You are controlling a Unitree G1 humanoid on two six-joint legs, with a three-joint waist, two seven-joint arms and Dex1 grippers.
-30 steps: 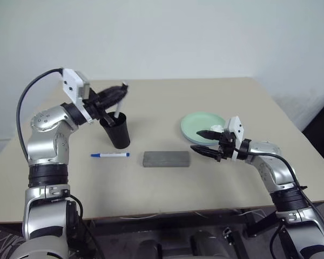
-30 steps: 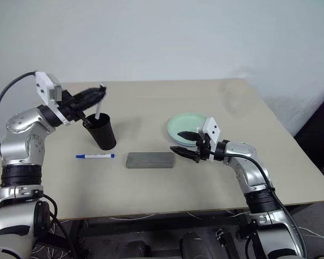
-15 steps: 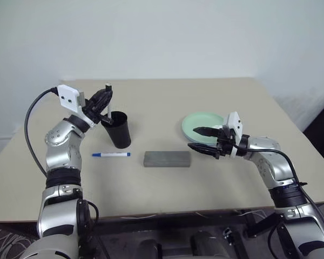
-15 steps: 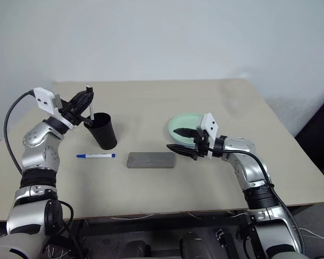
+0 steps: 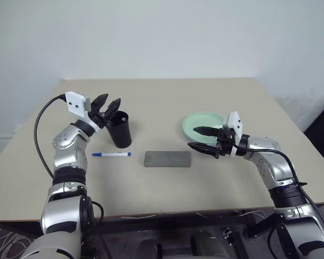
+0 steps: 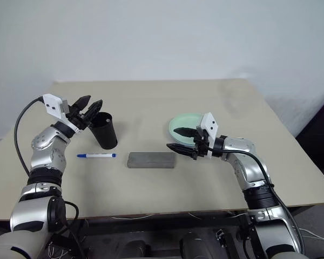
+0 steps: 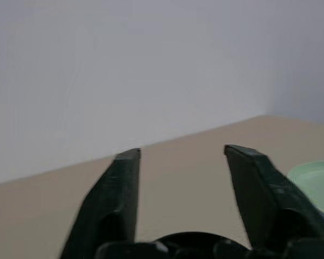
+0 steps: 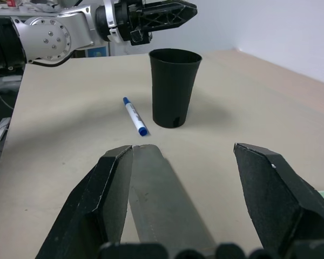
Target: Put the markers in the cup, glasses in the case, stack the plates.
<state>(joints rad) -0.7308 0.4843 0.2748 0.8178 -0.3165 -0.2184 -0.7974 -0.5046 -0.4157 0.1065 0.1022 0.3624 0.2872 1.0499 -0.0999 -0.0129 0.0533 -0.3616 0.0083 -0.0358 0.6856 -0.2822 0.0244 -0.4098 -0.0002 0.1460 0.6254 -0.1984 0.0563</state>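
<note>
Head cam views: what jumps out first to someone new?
The black cup on the table's left, with the left claw open just above its rim. A lone blue-capped marker lies on the table in front of the cup, next to the grey case at the centre. On the right, the right claw hovers open beside the mint green plate.
</note>
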